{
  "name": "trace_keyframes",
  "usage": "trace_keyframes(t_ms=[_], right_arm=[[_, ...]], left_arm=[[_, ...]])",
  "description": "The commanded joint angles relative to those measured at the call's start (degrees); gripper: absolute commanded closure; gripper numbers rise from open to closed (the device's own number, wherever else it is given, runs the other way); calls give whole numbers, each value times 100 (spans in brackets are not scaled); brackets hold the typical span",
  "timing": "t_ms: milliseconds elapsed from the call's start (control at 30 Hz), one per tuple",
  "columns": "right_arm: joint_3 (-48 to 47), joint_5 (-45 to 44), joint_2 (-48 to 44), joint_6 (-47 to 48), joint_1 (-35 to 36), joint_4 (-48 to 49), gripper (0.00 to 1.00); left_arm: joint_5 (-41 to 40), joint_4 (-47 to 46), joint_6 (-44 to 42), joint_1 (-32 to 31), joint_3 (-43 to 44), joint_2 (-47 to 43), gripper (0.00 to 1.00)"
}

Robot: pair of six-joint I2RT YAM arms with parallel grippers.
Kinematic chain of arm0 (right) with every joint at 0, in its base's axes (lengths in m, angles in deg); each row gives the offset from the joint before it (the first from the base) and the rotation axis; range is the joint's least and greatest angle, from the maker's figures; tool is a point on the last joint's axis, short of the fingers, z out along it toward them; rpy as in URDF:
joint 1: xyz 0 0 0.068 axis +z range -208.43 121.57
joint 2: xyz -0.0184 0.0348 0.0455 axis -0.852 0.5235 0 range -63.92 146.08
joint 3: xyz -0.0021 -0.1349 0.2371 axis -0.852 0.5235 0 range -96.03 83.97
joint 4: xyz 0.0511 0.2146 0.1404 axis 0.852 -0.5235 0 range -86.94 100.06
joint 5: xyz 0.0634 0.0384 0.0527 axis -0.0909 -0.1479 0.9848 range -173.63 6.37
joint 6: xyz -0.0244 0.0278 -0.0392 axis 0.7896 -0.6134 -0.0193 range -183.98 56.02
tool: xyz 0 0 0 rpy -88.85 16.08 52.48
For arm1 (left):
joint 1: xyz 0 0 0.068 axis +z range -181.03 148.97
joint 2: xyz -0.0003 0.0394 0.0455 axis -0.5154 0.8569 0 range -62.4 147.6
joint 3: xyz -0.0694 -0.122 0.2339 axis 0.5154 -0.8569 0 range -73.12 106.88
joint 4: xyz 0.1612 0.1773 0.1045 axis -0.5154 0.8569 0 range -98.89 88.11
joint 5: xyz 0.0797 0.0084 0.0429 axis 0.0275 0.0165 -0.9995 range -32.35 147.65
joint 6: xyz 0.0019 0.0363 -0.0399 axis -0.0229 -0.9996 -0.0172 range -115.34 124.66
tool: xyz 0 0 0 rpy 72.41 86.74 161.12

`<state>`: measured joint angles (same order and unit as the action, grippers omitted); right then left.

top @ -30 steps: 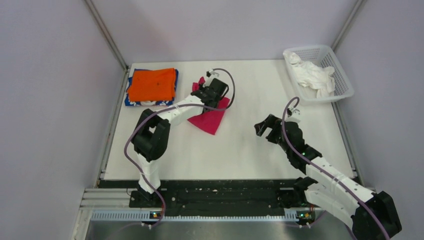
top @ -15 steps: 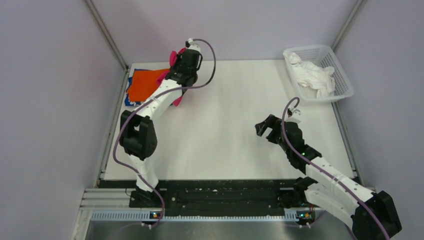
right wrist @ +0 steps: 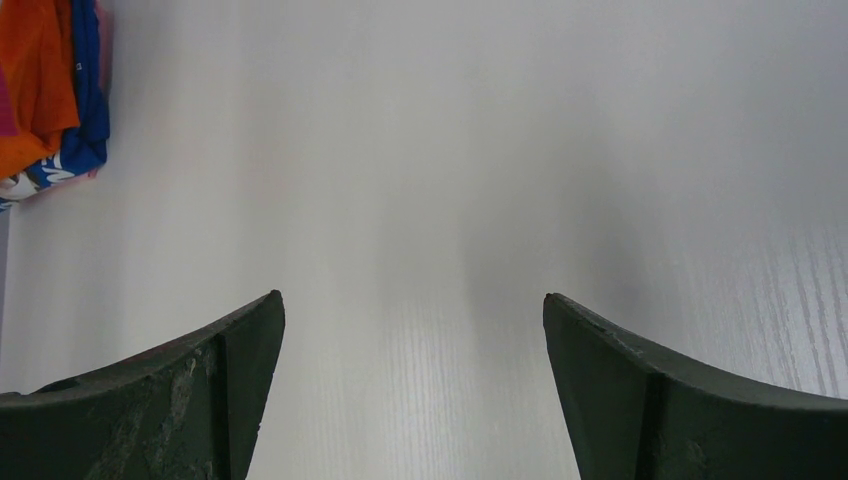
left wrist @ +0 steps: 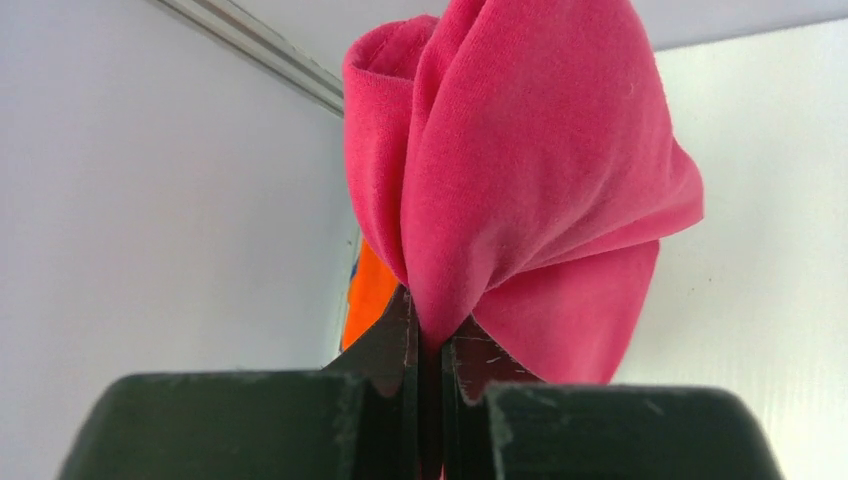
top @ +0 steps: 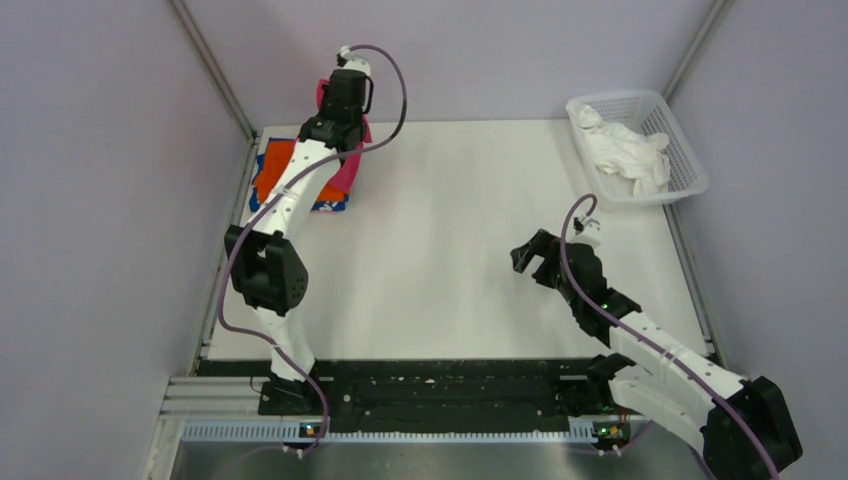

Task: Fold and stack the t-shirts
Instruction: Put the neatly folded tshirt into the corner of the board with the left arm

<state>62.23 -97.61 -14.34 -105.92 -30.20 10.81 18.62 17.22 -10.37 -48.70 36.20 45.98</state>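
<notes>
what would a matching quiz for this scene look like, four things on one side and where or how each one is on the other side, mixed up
Things
1. magenta t-shirt
2. orange t-shirt
3. white basket
4. right claw

States
a. open above the bare table
b. at the far right corner, white cloth inside
c. pinched in the shut left claw, lifted up
d. lying on the blue t-shirt at the far left

Pairs: 1-c, 2-d, 3-b, 4-a
</notes>
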Motion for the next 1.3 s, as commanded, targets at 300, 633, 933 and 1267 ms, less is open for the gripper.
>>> trace_keyframes(t_ms=[300,633,933,1267], right_arm=[[-166,-402,171,83,-51,30,1],[-236,-597,334,105,-54,-66,1],[-344,-953,481,184,-54,-341,1],[-525,-1160,808,254,-54,-505,1]], left_arm=[[1182,533,1056,859,690,658,100],[1396,790,1475,1708,1064,1410,100],[2102,723,1763,2305,1311,1899,100],[1725,422,1861,2391,1367,1875,18]])
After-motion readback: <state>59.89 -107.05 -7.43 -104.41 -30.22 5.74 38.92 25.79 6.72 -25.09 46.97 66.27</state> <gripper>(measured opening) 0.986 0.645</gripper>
